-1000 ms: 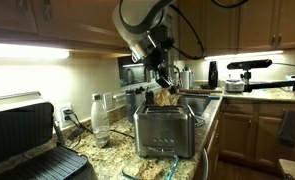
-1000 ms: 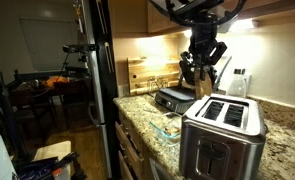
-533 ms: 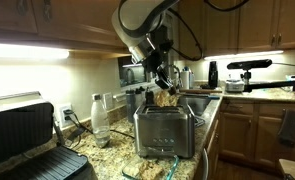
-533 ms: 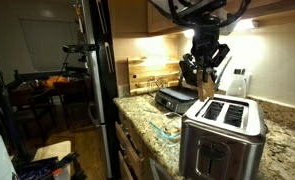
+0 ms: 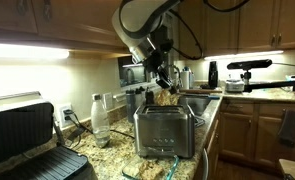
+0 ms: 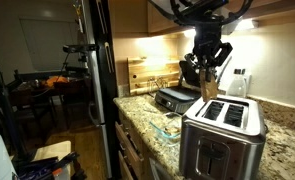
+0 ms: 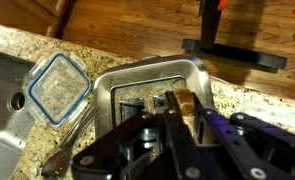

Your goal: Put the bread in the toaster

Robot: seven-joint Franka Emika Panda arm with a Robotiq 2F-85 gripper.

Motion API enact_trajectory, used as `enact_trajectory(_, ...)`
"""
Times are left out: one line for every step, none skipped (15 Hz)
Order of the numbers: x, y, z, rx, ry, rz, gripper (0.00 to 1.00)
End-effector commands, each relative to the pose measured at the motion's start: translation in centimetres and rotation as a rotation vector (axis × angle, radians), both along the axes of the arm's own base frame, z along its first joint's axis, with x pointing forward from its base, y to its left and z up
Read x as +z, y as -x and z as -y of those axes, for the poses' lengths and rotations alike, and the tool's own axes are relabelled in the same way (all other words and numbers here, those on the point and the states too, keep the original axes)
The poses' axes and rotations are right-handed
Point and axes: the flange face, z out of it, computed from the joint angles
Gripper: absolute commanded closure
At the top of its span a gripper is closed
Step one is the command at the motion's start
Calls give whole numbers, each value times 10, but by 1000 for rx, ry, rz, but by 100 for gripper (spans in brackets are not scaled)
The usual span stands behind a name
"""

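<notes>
Wrist view: you look down past the gripper (image 7: 185, 112) onto the top of the toaster (image 7: 127, 82). The jaws are shut tight on the bread (image 7: 184, 100), a tan slice standing on edge between the two dark fingers (image 7: 171, 130). The gripper body covers the near half of the toaster's top, so only part of each slot shows. You cannot tell from here whether the slice's lower edge is inside a slot.

Beside the toaster, a clear container (image 7: 55, 86) with a blue rim lies on the granite counter (image 7: 27, 48). The pale surface at the left edge is cut off but is a metal sink.

In both exterior views the bread (image 5: 165, 97) (image 6: 208, 91) hangs just above the toaster (image 5: 164, 132) (image 6: 222, 145), held in the gripper (image 5: 164, 88) (image 6: 207, 82). The lighting is dim, and any gap between slice and toaster is too small to judge. In an exterior view the arm (image 6: 202, 15) is cropped by the top edge. In an exterior view the contact grill (image 5: 22, 140) is cut off at the left and bottom edges, and a clear bottle (image 5: 99, 118) stands between it and the toaster.
</notes>
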Motion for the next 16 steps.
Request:
enact_trajectory(0,-2,4,2,3,-29,93)
enact_trajectory(-1,-3,3,2,3,-31,93)
enact_trajectory(-3,-3,3,3,2,-33,93)
enact_trajectory(-4,-3,4,2,1,-35,93)
enact_trajectory(-6,-4,4,3,1,-37,93)
enact_trajectory(-7,-5,4,2,0,-39,93)
enact_trajectory(-9,-6,4,2,0,-42,93)
enact_trajectory(-11,-7,5,1,-1,-44,93)
enact_trajectory(-12,-8,5,1,-2,-46,93)
enact_trajectory(-13,-8,5,0,-2,-47,93)
enact_trajectory(-14,-9,5,0,-2,-48,93)
enact_trajectory(-15,-10,5,0,-2,-49,93)
enact_trajectory(-16,-11,6,0,-2,-50,93)
enact_trajectory(-16,-11,6,-1,-2,-50,93)
enact_trajectory(-16,-11,6,-2,-3,-50,91)
enact_trajectory(-16,-11,6,-4,-3,-51,61)
